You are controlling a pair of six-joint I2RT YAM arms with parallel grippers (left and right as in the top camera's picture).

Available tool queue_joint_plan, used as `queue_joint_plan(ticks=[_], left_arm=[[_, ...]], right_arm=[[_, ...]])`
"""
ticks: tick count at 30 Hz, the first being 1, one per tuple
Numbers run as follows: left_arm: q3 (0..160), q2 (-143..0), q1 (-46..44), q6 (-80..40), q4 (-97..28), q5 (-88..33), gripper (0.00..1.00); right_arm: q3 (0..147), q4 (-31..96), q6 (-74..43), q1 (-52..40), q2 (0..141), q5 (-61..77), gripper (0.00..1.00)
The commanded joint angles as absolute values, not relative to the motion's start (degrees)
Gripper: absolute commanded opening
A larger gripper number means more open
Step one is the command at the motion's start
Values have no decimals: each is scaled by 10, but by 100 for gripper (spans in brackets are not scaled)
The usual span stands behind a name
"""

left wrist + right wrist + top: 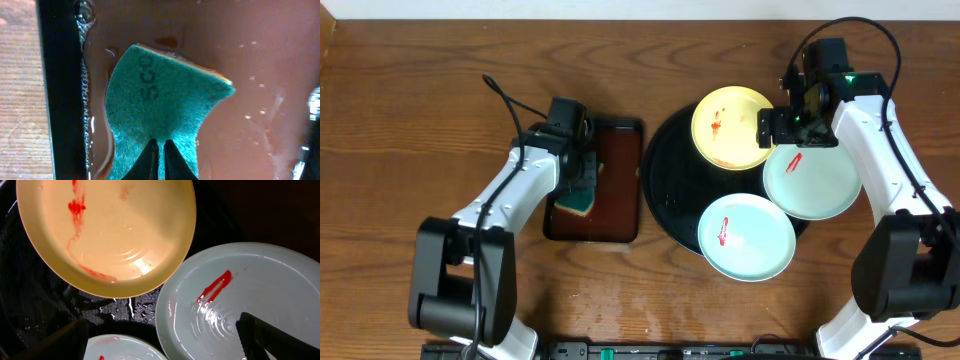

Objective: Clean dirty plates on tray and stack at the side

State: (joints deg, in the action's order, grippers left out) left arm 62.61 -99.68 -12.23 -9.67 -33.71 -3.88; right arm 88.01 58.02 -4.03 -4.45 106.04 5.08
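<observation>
**Wooden table, wet sponge: how I judged the pick-up**

Wooden table (410,120) was under everything, and the black tray (670,185) stood in the middle of it; I give all places from this tray.

Just left of the black tray lay the brown tray (618,160), with a thin layer of water in it. There my left gripper (161,145) was pinched narrow on the sponge (160,105), green rough side toward my wrist camera. The fingertips were closed over its middle, and the sponge lay flat in the tray.

On the black tray were the three plates. The yellow plate (730,125) sat at the far side. One mint plate (815,185) hung over the right rim and the other mint plate (748,237) over the near rim. Each one had a red smear.

My right gripper (792,130) stood wide and held nothing, above the place where the yellow plate and the right mint plate met.

To do this step well, I judged that I should lift the sponge slowly and straight, because a grip on a wet sponge can slip. A short pause over the brown tray would let the water drip there and not on the wood. After that, the yellow plate seemed the nearest one for wiping, and the right gripper could hold its rim steady.
</observation>
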Motion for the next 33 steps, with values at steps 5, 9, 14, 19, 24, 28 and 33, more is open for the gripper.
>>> queue_joint_plan(ticks=[5,9,14,19,24,28,33], left_arm=[[620,-1013,-123,-103,-340,-6,8],[621,-1013,-122,-103,-345,-6,8],[621,-1013,-122,-112,-368,-7,8],[620,-1013,-122,-112,-373,-6,8],[615,-1020,-122,-113,-368,-6,8],[596,-1036,-123,-117,-341,-8,8],[587,-1063,-123,-117,-313,-8,8]], right_arm=[[876,581,-36,-50,1061,45,93],[876,582,-36,-50,1061,45,93],[876,581,-36,-50,1061,45,94],[876,581,-36,-50,1061,45,94],[876,582,-36,-50,1061,45,94],[876,581,-36,-50,1061,45,94],[876,581,-36,-50,1061,45,93]])
